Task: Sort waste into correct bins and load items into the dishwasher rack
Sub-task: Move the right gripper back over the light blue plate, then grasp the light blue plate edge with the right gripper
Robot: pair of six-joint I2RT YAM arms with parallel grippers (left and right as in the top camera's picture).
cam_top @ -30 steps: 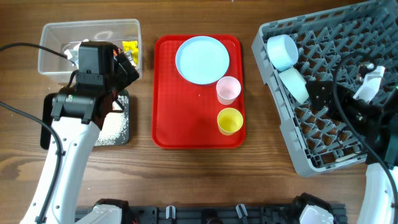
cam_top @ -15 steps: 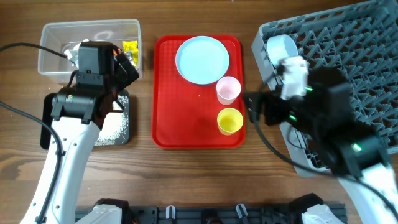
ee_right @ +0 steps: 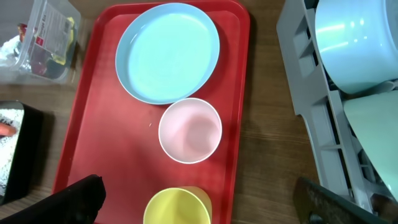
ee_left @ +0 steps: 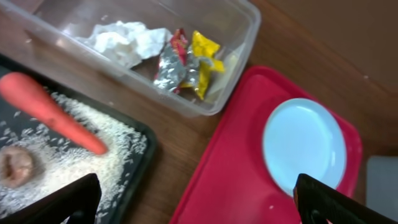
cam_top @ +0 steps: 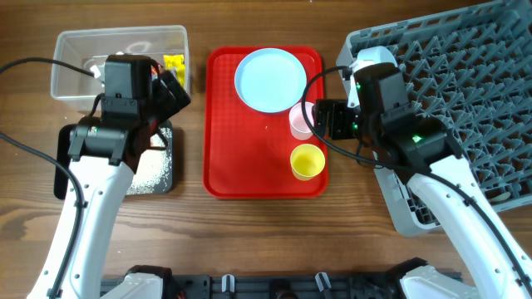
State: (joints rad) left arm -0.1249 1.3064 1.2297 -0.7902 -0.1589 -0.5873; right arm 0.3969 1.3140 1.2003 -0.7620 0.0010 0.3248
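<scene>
Left gripper (ee_left: 196,183): fingers spread wide, nothing between them; it hangs over the corner of the clear tub (ee_left: 236,37) that faces the red tray (ee_right: 93,124).
Right gripper (ee_right: 198,186): fingers wide apart, empty — it hovers above the red tray's edge on the rack side, over the two cups.
Clear tub: holds crumpled white tissue (ee_left: 124,40), a red-foil wrapper (ee_left: 171,62) and a yellow wrapper (ee_left: 205,53), the two wrappers touching.
Black tray (ee_left: 134,134): just beside the tub; an orange carrot (ee_left: 50,112) lies on scattered white rice (ee_left: 81,162), with a small brown food scrap (ee_left: 15,165) near it.
Red tray: carries the pale blue plate (ee_right: 168,53), the pink cup (ee_right: 189,130) against the plate's rim, and the yellow cup (ee_right: 177,205) just beside the pink one — both cups upright, mouths up.
Dishwasher rack (cam_top: 465,75): two pale bowls stand on edge at its side nearest the red tray, one blue (ee_right: 357,37), one greenish (ee_right: 373,124).
Surface: a wooden table (cam_top: 266,241).
</scene>
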